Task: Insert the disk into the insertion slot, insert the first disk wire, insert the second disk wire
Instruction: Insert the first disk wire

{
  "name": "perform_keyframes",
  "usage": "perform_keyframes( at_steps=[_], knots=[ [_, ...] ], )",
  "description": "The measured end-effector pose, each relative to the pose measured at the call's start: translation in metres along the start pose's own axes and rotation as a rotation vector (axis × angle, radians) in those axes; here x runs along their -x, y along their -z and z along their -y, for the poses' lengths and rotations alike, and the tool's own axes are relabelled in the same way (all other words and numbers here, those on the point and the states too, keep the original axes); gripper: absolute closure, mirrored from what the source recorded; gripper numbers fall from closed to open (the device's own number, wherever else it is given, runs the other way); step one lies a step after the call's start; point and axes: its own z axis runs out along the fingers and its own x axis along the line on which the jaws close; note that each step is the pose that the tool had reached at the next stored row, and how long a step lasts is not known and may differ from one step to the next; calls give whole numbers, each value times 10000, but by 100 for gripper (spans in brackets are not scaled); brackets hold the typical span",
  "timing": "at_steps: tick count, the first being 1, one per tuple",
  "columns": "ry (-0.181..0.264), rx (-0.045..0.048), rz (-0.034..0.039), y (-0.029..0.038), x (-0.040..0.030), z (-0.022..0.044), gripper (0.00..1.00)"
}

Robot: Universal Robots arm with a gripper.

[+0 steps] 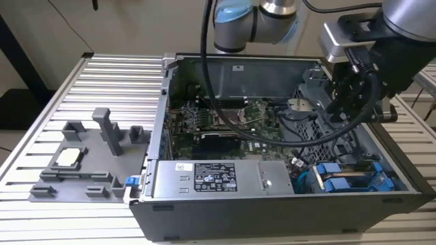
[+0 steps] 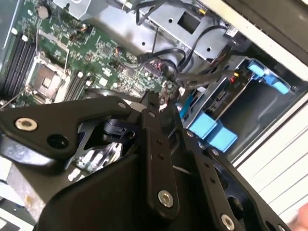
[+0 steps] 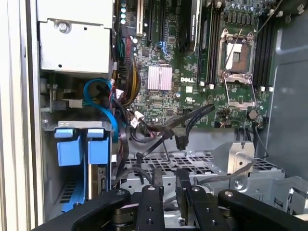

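The open computer case (image 1: 160,153) lies on a ribbed aluminium table (image 1: 102,76). Its grey power supply (image 1: 204,178) carries a black-and-white sticker with small print, and beside that a smaller white label. Just beside the power supply, toward the exterior view's right, the disk (image 1: 347,181) sits in its bay, the blue carrier tabs facing out; they also show in the first wrist view (image 3: 79,147) and the second wrist view (image 2: 211,130). A blue wire (image 3: 103,103) loops just above the tabs. The gripper (image 1: 344,109) hangs over the metal drive cage (image 3: 192,166) beyond the disk, jaws partly open with nothing seen between them (image 3: 169,175) (image 2: 155,98). The green motherboard (image 1: 218,127) lies behind the power supply.
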Motion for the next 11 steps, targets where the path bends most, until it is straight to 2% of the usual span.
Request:
perform_keyframes(
  at_steps=[5, 8, 11],
  knots=[
    [54, -225, 29, -13, 20, -162, 74],
    [102, -272, 30, -30, 31, -221, 74],
    [164, -264, 35, -45, 54, -258, 74]
  ],
)
